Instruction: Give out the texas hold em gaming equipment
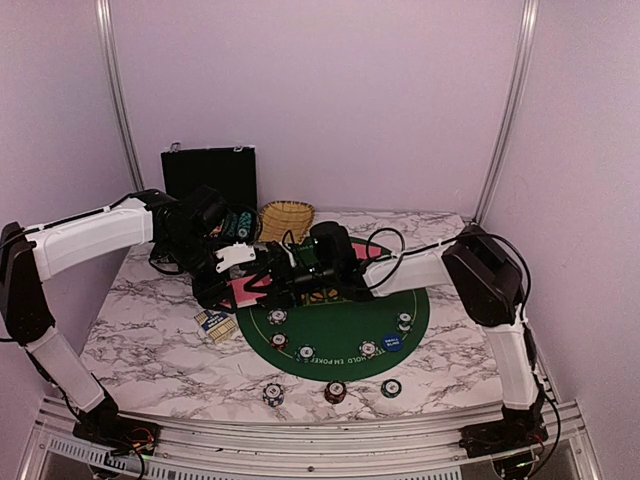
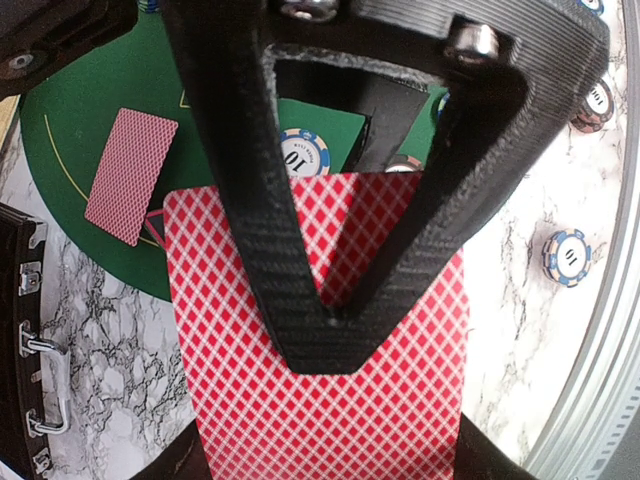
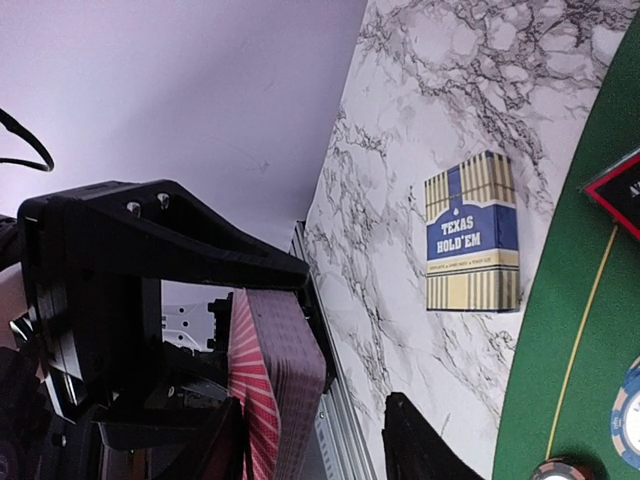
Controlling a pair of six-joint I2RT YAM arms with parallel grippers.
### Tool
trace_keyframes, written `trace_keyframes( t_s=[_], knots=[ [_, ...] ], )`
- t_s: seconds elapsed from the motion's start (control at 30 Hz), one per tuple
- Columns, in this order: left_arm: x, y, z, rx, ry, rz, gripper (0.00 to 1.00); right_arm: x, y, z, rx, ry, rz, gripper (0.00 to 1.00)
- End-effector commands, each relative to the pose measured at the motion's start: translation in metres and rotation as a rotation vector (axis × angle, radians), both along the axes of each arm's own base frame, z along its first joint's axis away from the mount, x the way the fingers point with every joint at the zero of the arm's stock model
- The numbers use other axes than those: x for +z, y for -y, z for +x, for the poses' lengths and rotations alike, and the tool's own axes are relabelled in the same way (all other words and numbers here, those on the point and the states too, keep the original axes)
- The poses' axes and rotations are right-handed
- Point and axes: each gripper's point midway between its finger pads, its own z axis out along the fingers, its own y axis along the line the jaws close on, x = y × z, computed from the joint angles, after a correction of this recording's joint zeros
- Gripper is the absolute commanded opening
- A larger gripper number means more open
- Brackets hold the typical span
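Observation:
My left gripper (image 2: 325,462) is shut on a deck of pink-red-backed cards (image 2: 320,400), held above the left edge of the green mat (image 1: 340,328). My right gripper (image 3: 310,450) reaches in from the right. Its jaws stand apart around the deck's edge (image 3: 280,390): one finger (image 2: 300,300) lies over the top card, the other (image 3: 430,440) stands clear of the deck. Two single cards lie face down on the mat. Striped chips (image 1: 306,352) and a blue disc (image 1: 392,342) sit on the mat. A black-red triangle button (image 3: 620,190) shows at the mat's edge.
A blue and yellow card box (image 3: 472,232) lies on the marble left of the mat. Three chips (image 1: 335,391) line the front of the table. A black case (image 1: 208,175) and a straw basket (image 1: 285,220) stand at the back.

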Motion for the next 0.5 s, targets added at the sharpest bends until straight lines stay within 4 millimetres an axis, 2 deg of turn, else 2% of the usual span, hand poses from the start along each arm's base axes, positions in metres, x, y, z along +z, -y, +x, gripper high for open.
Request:
trace_keyframes(
  t_s=[0.0, 0.33, 0.47],
  knots=[
    [0.007, 0.001, -0.003, -0.012, 0.003, -0.017, 0.00, 0.020, 0.011, 0.007, -0.030, 0.029, 0.010, 0.44],
    [0.004, 0.001, -0.002, -0.014, 0.001, -0.008, 0.00, 0.036, 0.018, 0.005, -0.030, 0.030, 0.035, 0.25],
    [0.004, 0.001, -0.002, -0.013, 0.002, -0.007, 0.00, 0.035, 0.023, 0.005, -0.036, 0.036, 0.022, 0.14]
  ],
)
